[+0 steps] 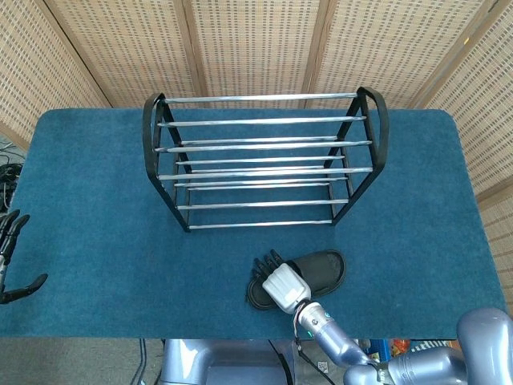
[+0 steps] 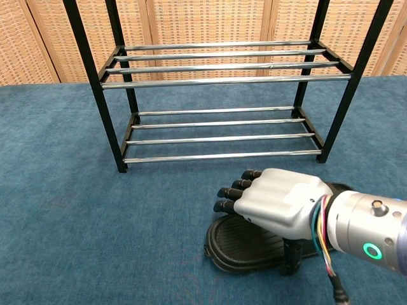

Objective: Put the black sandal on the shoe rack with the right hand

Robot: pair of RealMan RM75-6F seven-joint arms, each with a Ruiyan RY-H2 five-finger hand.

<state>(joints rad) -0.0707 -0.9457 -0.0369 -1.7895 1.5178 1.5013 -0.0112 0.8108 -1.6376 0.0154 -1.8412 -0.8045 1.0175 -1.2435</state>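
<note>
The black sandal [image 1: 319, 269] lies flat on the blue table cover, in front of the shoe rack [image 1: 264, 156] and a little right of its middle. My right hand [image 1: 280, 285] hovers palm down over the sandal's left end, with its dark fingers [image 2: 232, 192] stretched toward the rack and its thumb hanging down at the sandal's near edge. From the chest camera the sandal [image 2: 245, 244] shows under the right hand [image 2: 275, 201], which has no grip on it. The rack [image 2: 222, 82] has nothing on its metal bars. My left hand [image 1: 10, 258] hangs off the table's left edge, fingers spread, holding nothing.
Blue carpet-like cloth [image 1: 96, 200] covers the whole table. Woven folding screens [image 1: 256, 40] stand behind it. A bare strip of cloth separates the sandal from the rack's bottom front bar [image 2: 222, 155].
</note>
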